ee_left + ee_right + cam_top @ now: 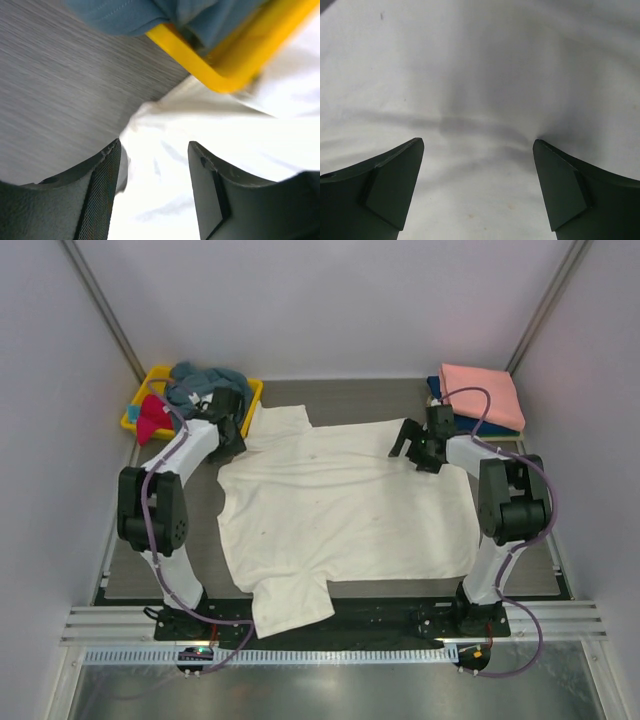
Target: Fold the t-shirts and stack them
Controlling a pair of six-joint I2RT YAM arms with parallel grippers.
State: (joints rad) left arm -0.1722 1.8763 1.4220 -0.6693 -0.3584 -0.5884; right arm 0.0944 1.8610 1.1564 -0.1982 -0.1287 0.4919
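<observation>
Grey matting (350,400) covers the table inside a pale-walled booth. At the far left corner sits a yellow bin (133,412) holding a crumpled grey-blue tee (205,380) and a magenta tee (152,418). Just beside it, the left gripper (232,445) is at the far left corner of the cream-white tee (340,510). Its wrist camera gives what the overhead view cannot: the fingers are parted and straddle the shirt's edge, with the bin's rounded corner and the blue cloth hanging right above (whether the pads touch the fabric I cannot tell).

The cream-white tee lies spread flat across the middle of the mat, one sleeve draping over the near edge between the arm bases.

Over the shirt's far right edge is the right gripper (408,452), fingers spread wide and holding nothing; its own camera shows only white cloth with a faint crease. Beyond it, at the far right corner, a folded salmon-pink tee (485,395) rests on a navy tee (500,430).
</observation>
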